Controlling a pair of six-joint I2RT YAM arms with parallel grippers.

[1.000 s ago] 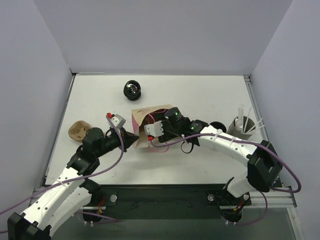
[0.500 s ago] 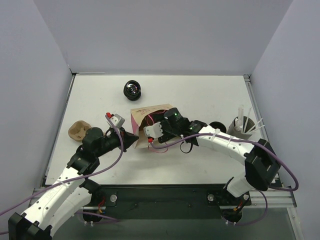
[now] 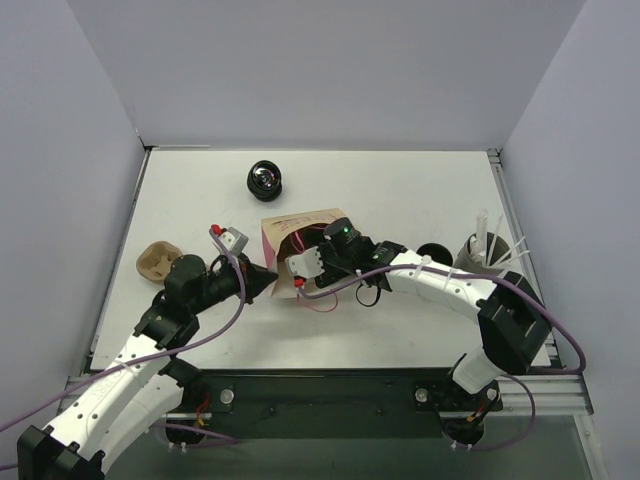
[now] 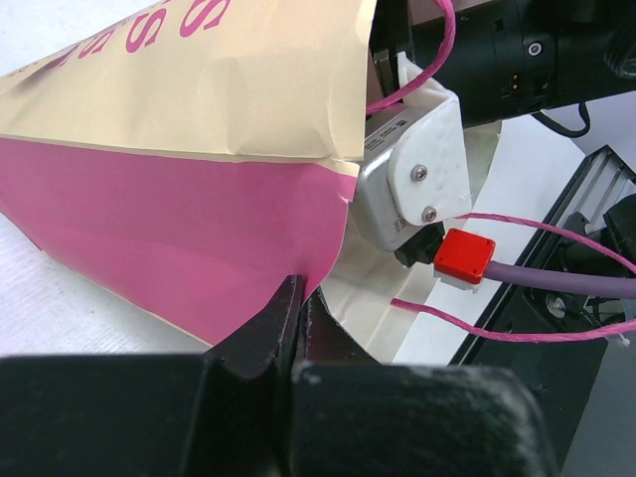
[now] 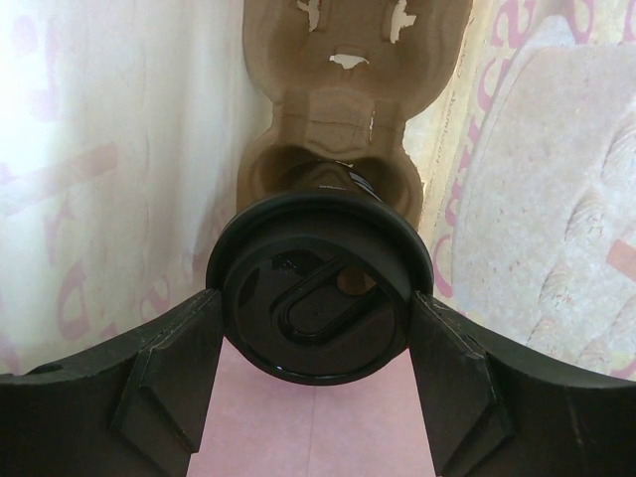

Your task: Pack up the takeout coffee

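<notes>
Right pincer grips a cup in the bag; left pincer pinches the bag's edge. If the cup misses the tray hole, it could tip.

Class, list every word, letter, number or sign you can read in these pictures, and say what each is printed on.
"S": a large pink letter on the cream panel of the pink paper bag, left wrist view. The letters beside it also look like "S".
Pink lettering showing through the bag wall, right wrist view: blurred, unreadable.
Print on the bag, top view: too small to read.
Lid of the coffee cup: no text.
</notes>
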